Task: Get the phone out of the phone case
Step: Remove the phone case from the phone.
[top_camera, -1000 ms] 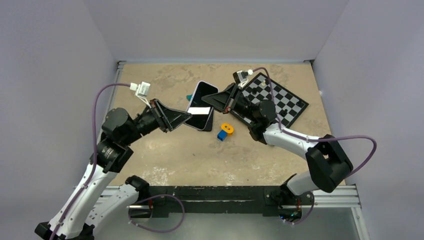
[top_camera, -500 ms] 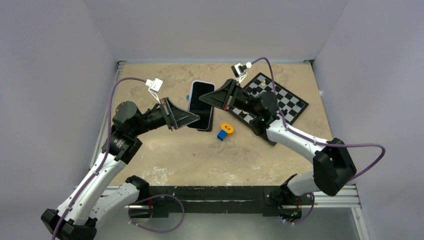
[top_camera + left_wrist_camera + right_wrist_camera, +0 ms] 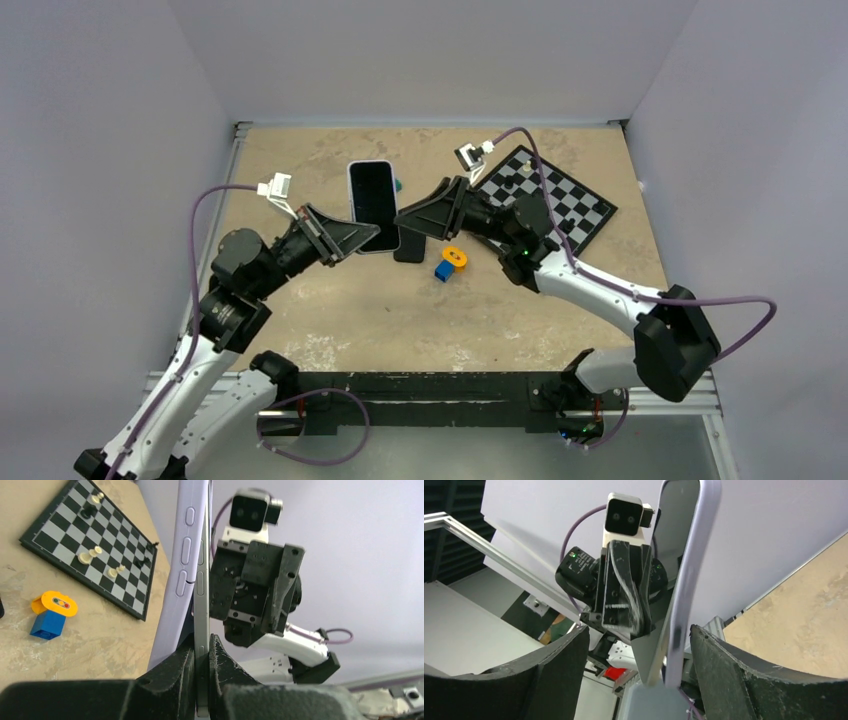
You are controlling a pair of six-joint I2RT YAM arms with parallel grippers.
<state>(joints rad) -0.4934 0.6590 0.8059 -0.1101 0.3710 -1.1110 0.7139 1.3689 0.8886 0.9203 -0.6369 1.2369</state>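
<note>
The phone, dark screen up, hangs above the table with the lavender phone case still round it. In the left wrist view the case gapes away from the phone's silver edge. My left gripper is shut on the phone's lower end, both pads pressed on its edge. Just to the right my right gripper is open. Its fingers stand on either side of the phone and case, apparently without squeezing them.
A chessboard with a few pieces lies at the back right. An orange-and-blue toy block sits right of centre. A flat dark thing lies under the phone, and a teal item peeks out behind it.
My right gripper has opened and let go of the phone and case. My left gripper has tightened on the phone and moved it a little to the left.
</note>
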